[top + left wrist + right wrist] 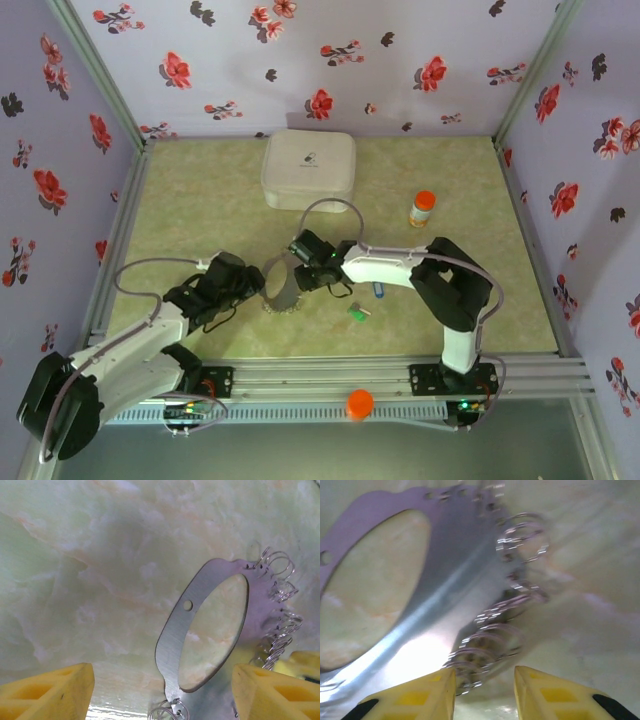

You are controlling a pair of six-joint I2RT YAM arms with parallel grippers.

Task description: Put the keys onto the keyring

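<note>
Keyring [283, 285] lies flat on the table near the middle of the near half, between the two arms: a thin grey oval plate with small wire loops crowding one edge. Right of it, well apart from it, the blue-headed key [379, 290] and the green-headed key [357, 312] lie loose on the surface. Neither is threaded on, so I judge the whole job is yet to be done.

The left gripper [162, 675] is spread wide, with the plate's lower end in the gap and neither finger visibly touching it. The right gripper [484, 672] has its fingers close together with wire loops between the tips. Whether it actually pinches them, I cannot tell.

The table [200, 200] is pale green marbled sheet. A white rounded case [308, 170] sits at the far side, and an orange-capped bottle [422, 208] stands to its right. Lilac walls [300, 60] with red flowers enclose the space.
</note>
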